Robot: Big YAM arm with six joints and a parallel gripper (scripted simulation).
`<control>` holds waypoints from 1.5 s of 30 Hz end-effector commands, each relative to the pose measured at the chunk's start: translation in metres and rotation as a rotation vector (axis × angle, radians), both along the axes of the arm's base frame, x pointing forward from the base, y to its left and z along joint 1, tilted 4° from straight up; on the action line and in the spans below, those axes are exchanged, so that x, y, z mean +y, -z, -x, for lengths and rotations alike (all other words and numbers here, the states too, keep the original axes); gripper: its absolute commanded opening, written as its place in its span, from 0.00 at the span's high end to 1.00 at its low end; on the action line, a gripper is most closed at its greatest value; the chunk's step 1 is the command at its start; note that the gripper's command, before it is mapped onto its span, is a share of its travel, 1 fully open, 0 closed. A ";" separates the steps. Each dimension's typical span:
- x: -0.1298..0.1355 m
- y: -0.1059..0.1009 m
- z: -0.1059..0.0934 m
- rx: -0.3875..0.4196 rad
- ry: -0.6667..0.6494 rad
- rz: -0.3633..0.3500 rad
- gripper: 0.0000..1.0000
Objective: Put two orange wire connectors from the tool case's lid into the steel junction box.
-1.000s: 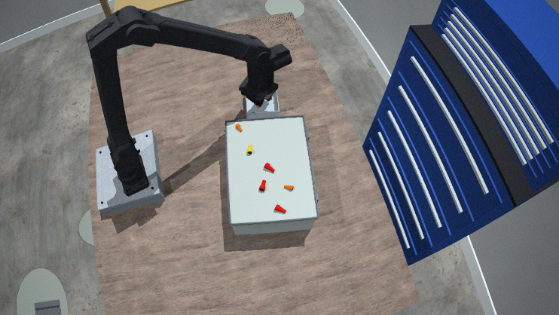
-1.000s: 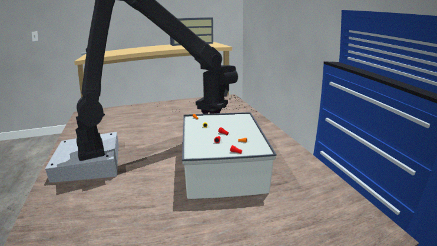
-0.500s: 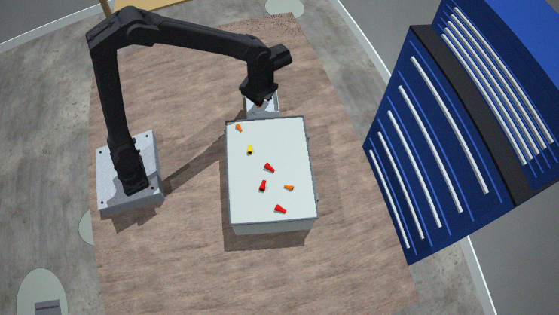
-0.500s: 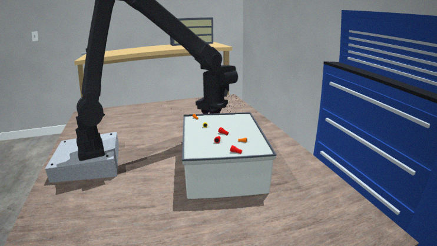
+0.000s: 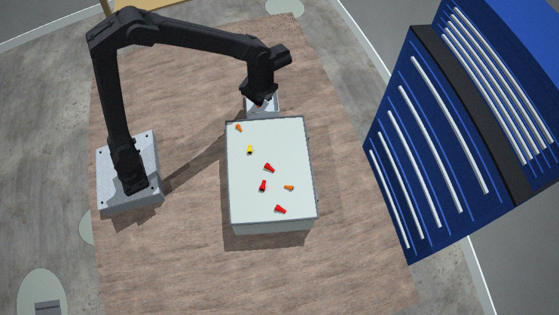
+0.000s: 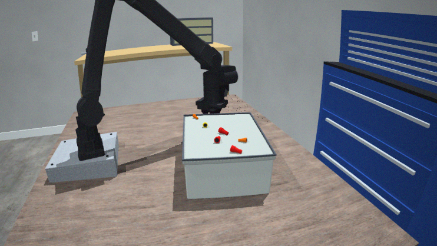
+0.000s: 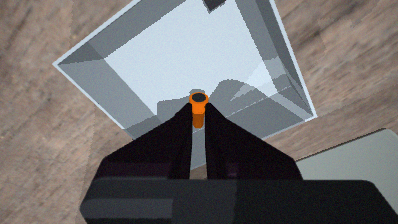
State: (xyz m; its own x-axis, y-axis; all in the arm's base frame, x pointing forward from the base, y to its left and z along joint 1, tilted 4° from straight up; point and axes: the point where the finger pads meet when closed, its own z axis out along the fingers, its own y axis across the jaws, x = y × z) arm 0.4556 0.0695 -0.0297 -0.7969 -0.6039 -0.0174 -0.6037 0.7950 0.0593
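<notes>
My gripper (image 7: 198, 111) (image 5: 258, 104) is shut on an orange wire connector (image 7: 198, 107), held upright over the open steel junction box (image 7: 150, 60) (image 5: 273, 110), just inside its near wall. In the exterior view the gripper (image 6: 211, 110) hangs behind the tool case and hides the box. Two more orange connectors lie on the tool case's lid (image 5: 300, 164) (image 6: 260, 137): one (image 5: 238, 126) (image 6: 195, 116) near the back left corner, one (image 5: 288, 187) (image 6: 242, 139) toward the right.
On the lid also lie a yellow connector (image 5: 249, 148) (image 6: 204, 124) and three red ones (image 5: 268, 167) (image 5: 262, 185) (image 5: 279, 209). A blue drawer cabinet (image 5: 461, 129) stands to the right of the table. The arm's grey base (image 5: 105, 188) sits left of the case.
</notes>
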 end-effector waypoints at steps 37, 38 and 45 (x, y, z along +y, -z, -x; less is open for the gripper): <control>0.006 0.033 -0.005 0.002 0.004 0.000 0.94; 0.006 0.033 -0.006 0.002 0.004 0.000 0.94; 0.006 0.032 -0.007 0.000 0.004 0.000 0.94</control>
